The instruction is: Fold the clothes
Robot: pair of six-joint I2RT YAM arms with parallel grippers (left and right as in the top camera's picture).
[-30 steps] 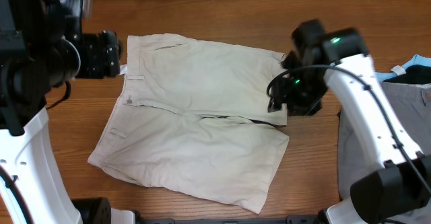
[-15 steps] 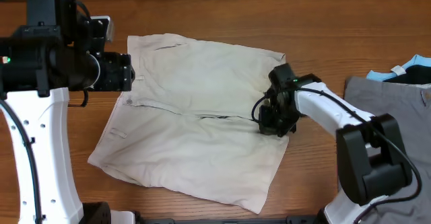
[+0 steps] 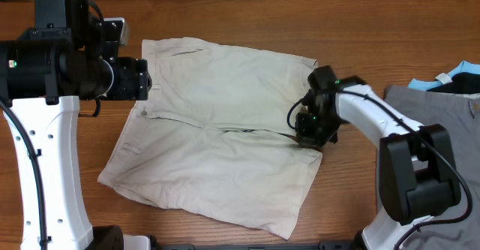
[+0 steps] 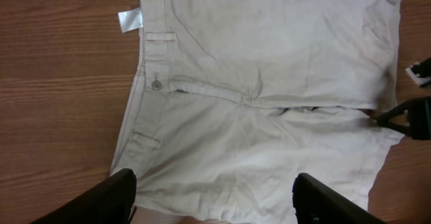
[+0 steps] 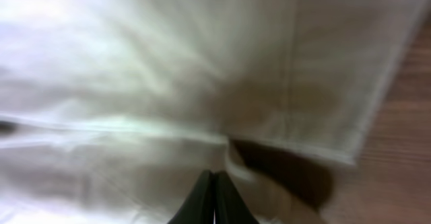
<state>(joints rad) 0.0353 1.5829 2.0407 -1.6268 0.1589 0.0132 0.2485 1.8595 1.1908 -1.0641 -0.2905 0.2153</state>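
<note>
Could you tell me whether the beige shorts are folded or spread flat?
Spread flat: the shorts lie open, both legs side by side, nothing doubled over.

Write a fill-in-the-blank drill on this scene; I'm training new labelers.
The left tool is ____ above the shorts. The right tool is ____ at the shorts' leg hems. Beside the waistband lies a small white ____.
Missing: open; shut; tag.
</note>
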